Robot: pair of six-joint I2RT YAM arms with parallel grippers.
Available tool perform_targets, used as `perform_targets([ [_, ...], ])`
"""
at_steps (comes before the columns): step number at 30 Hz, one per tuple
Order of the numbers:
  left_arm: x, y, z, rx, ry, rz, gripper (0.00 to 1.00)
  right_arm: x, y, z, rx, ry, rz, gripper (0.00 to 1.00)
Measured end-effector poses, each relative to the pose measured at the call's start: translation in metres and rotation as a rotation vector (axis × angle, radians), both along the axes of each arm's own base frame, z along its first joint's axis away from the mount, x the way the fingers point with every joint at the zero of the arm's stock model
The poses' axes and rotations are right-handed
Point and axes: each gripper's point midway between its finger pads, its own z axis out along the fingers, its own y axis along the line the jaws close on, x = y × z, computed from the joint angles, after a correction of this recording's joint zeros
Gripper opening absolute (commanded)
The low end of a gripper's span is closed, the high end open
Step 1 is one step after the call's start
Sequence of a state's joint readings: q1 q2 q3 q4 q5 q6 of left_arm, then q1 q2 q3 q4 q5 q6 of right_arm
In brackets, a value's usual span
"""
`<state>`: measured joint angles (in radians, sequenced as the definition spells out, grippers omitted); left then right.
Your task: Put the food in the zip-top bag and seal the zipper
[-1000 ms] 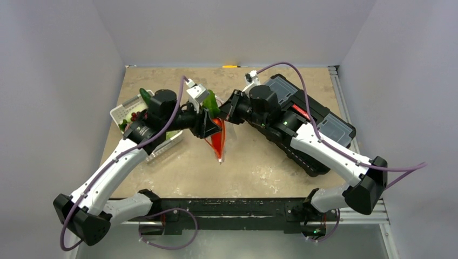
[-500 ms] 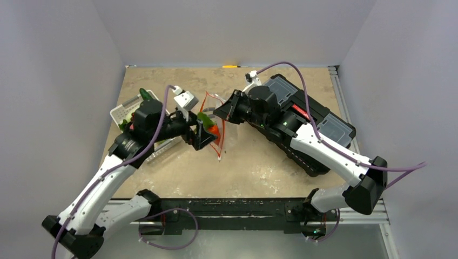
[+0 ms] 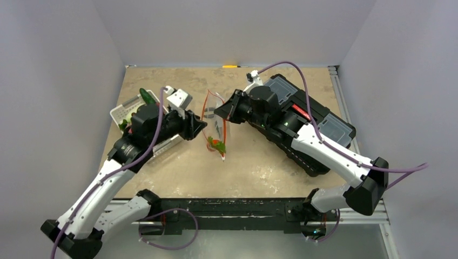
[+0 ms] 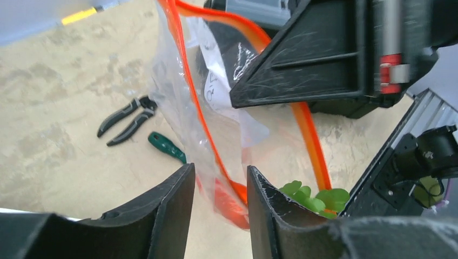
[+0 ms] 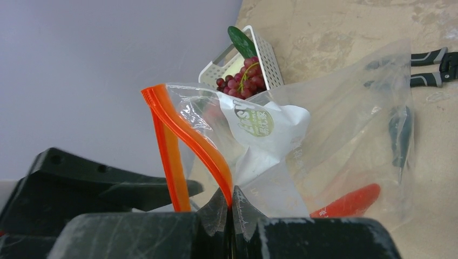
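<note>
Carrot (image 3: 217, 144) and leaves now lie at the bottom of the zip-top bag (image 3: 213, 116), well below the right pincer (image 3: 219, 112). That pincer is clenched on the orange-red zipper (image 5: 186, 129) and holds the clear bag hanging with its mouth up. The left pincer (image 3: 199, 125) is released and empty, its jaws apart with nothing between them, and sits just beside the bag on the side away from the right pincer.

Half a second ago the carrot was between the left jaws at the bag's mouth; a second ago it was carried higher, close against the right pincer. Since then the left arm has let go and drawn back toward the white basket (image 3: 127, 108).

One piece of food is in, by my reading. The grape bunch (image 5: 243, 82) and cucumber (image 5: 241, 41) wait in the basket beyond the left pincer, so more picks seem due before sealing. Pliers (image 4: 127, 120) lie on the tabletop beyond the bag.
</note>
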<state>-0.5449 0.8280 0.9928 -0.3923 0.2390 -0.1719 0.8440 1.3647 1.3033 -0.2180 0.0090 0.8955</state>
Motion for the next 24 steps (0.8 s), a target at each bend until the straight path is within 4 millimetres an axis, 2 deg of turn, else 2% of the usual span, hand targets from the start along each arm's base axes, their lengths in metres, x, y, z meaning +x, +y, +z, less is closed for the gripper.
perform_targets([
  [2,0.007,-0.006,-0.013,0.029,0.054,-0.011,0.39,-0.001,-0.001,0.001,0.000,0.000,-0.001,0.00],
  [3,0.009,-0.009,-0.019,0.042,0.078,-0.018,0.35,-0.001,-0.002,0.001,-0.002,-0.001,-0.003,0.00],
  [5,0.011,-0.013,-0.032,0.071,0.135,-0.031,0.21,0.000,-0.003,0.001,-0.008,-0.005,-0.006,0.00],
  [6,0.012,-0.014,-0.035,0.078,0.151,-0.036,0.08,0.000,-0.003,0.002,-0.009,-0.007,-0.006,0.00],
  [7,0.011,-0.016,-0.038,0.085,0.168,-0.044,0.00,0.000,-0.003,0.002,-0.013,-0.010,-0.005,0.00],
  [12,-0.003,-0.026,-0.036,0.048,0.218,-0.119,0.00,-0.004,-0.013,0.005,-0.107,-0.026,0.004,0.00],
  [15,-0.023,-0.040,-0.025,-0.074,0.316,-0.181,0.00,-0.011,-0.025,0.017,-0.214,-0.052,0.020,0.00],
  [18,-0.044,-0.054,-0.015,-0.242,0.430,-0.241,0.00,-0.029,-0.037,0.022,-0.309,-0.076,0.047,0.00],
  [22,-0.071,-0.066,-0.033,-0.452,0.629,-0.267,0.00,-0.061,-0.051,0.005,-0.430,-0.056,0.137,0.00],
  [24,-0.076,-0.066,-0.048,-0.503,0.715,-0.232,0.00,-0.065,-0.051,-0.002,-0.456,-0.051,0.164,0.00],
])
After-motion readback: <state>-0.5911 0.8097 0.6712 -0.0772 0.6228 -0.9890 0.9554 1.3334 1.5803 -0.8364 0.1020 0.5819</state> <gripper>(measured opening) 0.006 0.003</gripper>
